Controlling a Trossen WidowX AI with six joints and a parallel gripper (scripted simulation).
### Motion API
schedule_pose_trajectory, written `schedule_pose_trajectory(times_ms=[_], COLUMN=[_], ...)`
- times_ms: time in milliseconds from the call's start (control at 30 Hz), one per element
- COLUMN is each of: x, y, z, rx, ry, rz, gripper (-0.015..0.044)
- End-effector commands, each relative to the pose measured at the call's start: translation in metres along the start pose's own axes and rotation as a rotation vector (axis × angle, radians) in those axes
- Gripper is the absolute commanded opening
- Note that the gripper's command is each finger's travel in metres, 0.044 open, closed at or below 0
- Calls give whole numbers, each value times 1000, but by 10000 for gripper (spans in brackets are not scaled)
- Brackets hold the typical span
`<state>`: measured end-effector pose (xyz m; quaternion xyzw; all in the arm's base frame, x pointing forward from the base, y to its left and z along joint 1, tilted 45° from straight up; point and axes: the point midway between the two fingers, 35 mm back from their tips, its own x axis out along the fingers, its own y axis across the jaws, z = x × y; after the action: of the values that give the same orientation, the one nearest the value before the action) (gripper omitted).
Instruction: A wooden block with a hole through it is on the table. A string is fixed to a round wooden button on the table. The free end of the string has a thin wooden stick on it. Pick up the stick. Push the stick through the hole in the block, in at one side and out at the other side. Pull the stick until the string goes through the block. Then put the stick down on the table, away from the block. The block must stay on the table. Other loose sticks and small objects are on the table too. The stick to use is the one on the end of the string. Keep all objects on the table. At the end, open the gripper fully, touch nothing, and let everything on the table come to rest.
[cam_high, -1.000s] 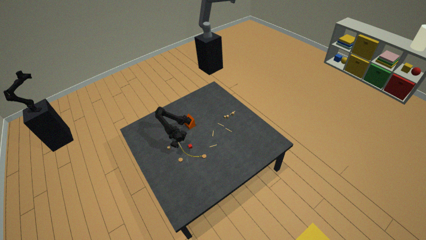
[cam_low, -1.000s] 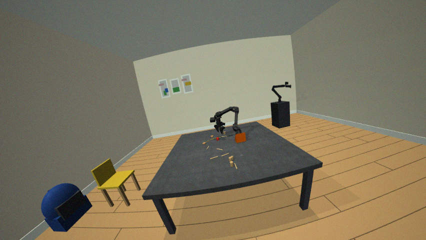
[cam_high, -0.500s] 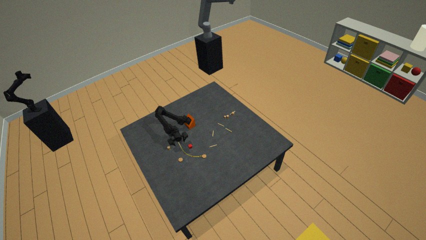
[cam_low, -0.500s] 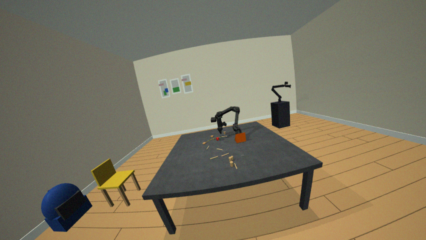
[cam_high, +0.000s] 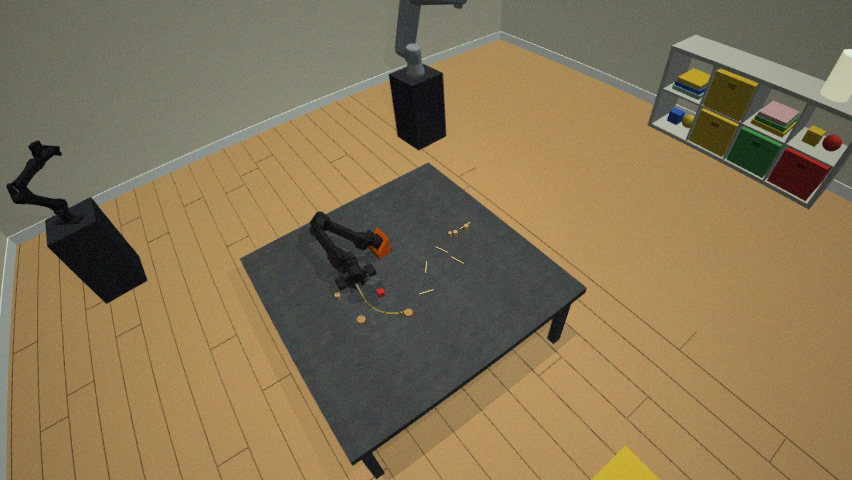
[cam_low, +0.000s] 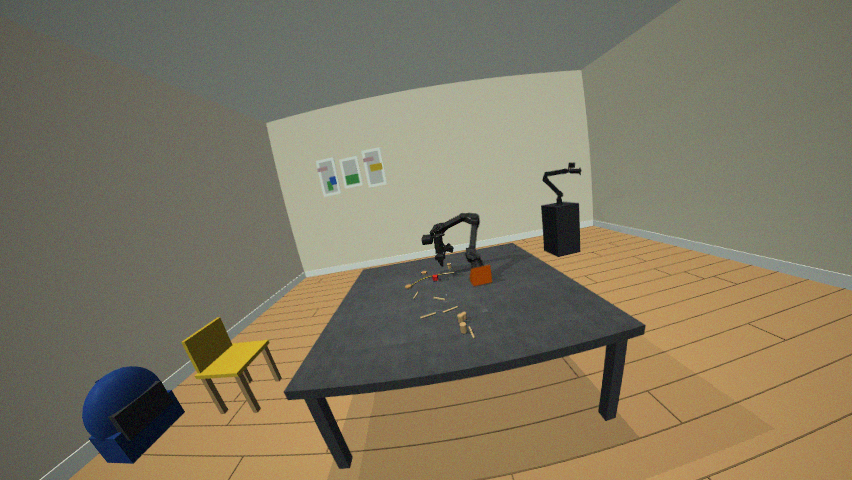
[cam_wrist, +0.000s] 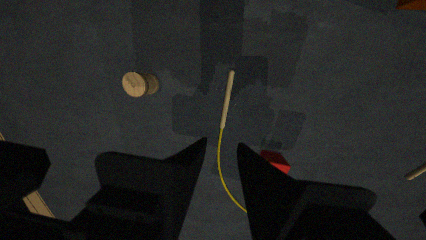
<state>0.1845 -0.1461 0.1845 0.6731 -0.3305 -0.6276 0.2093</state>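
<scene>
the gripper (cam_high: 356, 281) (cam_low: 444, 256) (cam_wrist: 222, 144) hangs partly open, empty, near the red cube (cam_high: 380, 292) (cam_low: 435, 277) (cam_wrist: 276, 162); the string's stick (cam_low: 447, 273) (cam_wrist: 227, 100) lies near that cube.

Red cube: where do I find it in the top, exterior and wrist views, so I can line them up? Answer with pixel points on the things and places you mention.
Top: just left of and below centre, the red cube (cam_high: 380, 292) (cam_low: 435, 277) (cam_wrist: 275, 161).
Exterior: just below centre, tiny.
Wrist: lower half, right of centre, partly behind a gripper finger (cam_wrist: 270, 195).
Shared landmark: the yellow string (cam_high: 387, 312) (cam_low: 424, 278) (cam_wrist: 219, 160), curving near the cube.
</scene>
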Motion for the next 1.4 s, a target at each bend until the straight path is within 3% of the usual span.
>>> schedule_pose_trajectory(times_ms=[0, 1367], x=[1, 55], y=[-1, -1], z=[1, 1], rx=[2, 3], ry=[-4, -3], rz=[-3, -2], gripper=[124, 124])
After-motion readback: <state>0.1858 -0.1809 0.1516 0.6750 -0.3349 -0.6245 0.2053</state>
